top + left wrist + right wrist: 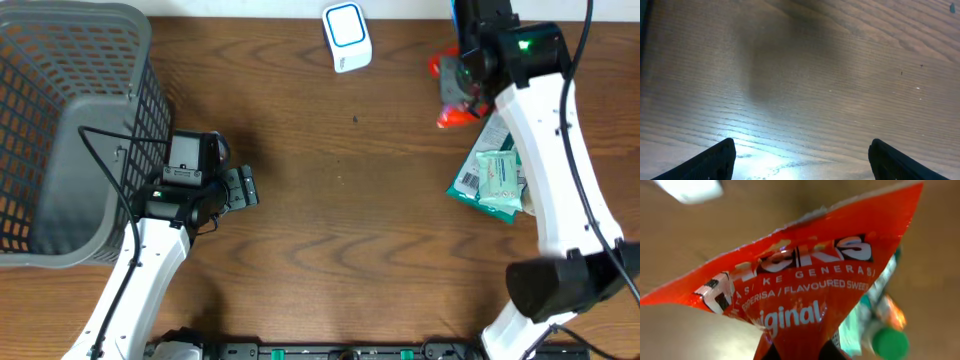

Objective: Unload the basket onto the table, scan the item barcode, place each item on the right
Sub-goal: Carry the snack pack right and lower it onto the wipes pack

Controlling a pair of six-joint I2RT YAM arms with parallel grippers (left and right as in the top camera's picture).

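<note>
In the overhead view the landmark is the small white, blue-faced rounded scanner lying at the far edge of the brown wooden table. Just to the right of the scanner the right gripper is clenched on the crumpled red foil snack packet, which hangs lifted near the scanner but not over it. Further right of the scanner and nearer the robot lies a teal-and-white soft pack, flat on the wood. Well to the left of the scanner stands the grey wire-mesh basket, and the left gripper hovers between basket and scanner, on the near side, released and holding nothing. The left wrist view shows the same: both dark fingers stand wide apart over bare wood, with no item between them and the scanner out of frame. In the right wrist view the red packet fills the frame, pinched at its lower end between the shut jaws, printed side toward the camera. A black-and-white patch near its left corner may be the code, but it is too blurred to say. The scanner is a pale blur at the upper left, beyond the packet. The step in hand looks like the carry away from the scanner. The next move probably calls for bringing the packet to the teal-and-white soft pack, right of the scanner, then opening the right gripper to let it go there.
</note>
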